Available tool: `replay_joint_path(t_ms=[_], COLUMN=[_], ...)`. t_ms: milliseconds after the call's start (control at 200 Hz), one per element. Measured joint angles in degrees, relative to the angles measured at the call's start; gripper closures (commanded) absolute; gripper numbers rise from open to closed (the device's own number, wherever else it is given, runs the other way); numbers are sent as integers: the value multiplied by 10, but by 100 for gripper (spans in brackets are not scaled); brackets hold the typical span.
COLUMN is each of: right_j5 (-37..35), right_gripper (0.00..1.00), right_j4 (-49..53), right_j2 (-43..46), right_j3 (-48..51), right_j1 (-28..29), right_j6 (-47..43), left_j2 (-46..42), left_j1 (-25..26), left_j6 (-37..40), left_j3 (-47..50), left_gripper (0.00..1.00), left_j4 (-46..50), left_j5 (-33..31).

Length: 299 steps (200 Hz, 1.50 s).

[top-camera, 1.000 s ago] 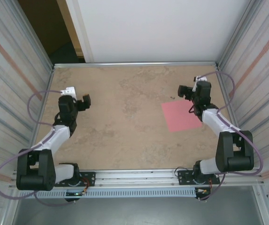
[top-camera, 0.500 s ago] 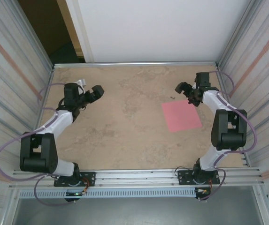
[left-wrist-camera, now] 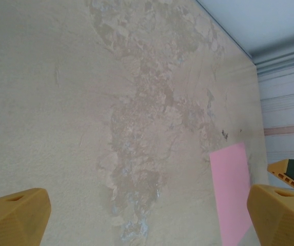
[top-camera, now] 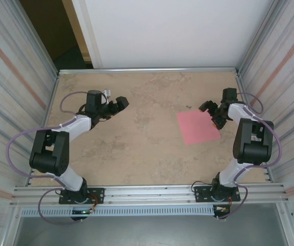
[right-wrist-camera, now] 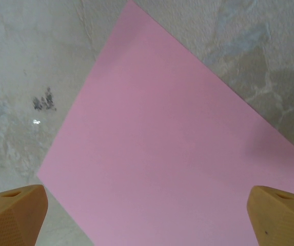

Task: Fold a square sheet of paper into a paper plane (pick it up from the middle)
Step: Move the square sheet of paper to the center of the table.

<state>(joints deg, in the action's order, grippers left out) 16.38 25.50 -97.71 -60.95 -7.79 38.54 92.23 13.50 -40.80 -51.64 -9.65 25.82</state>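
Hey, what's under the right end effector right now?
The square sheet of paper, flat and unfolded on the table, lies below the open right end effector. The table beneath the sheet is covered.

Quick tally: just one flat pink-red square sheet of thin paper (top-camera: 198,127), lying right of centre in the top view on the one mottled tan tabletop (top-camera: 147,148). Two white-and-black robot arms, the left arm (top-camera: 75,124) and the right arm (top-camera: 252,141). That makes two grippers, the left gripper (top-camera: 118,105) and the right gripper (top-camera: 213,114), each with two yellow-orange fingers (right-wrist-camera: 13,212), so four in all.
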Motion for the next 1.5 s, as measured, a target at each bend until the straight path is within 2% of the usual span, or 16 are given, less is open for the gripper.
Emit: replay_joint_path(t_ms=[195,446,636,832,937,1002,1042,1183,1318,1498], right_j5=[-4,-40,-59,-48,-39,-42,-42,-9,24,35], right_gripper=[2,2,2,6,8,9,12,20,20,20], right_j4=[14,20,-14,-70,-77,-76,-75,-60,-41,2], right_j2=[-2,-6,6,11,11,11,11,-6,-51,-82], right_j3=[28,31,51,61,55,46,37,-14,-57,-62], right_j1=[9,71,176,312,348,346,337,281,235,224], right_j6=[1,38,145,303,333,326,309,199,107,46], left_j2=[8,19,33,62,70,73,74,76,90,115], left_j1=[16,19,19,20,26,35,42,74,106,137], left_j6=[-13,-21,-28,-45,-53,-57,-58,-67,-79,-92], left_j3=[-3,-4,-12,-28,-29,-30,-30,-36,-44,-58], left_gripper=[1,1,3,11,15,16,16,16,16,16], left_j4=[-7,-10,-6,1,9,16,23,39,45,55], left_j5=[9,20,22,37,48,52,53,61,63,68])
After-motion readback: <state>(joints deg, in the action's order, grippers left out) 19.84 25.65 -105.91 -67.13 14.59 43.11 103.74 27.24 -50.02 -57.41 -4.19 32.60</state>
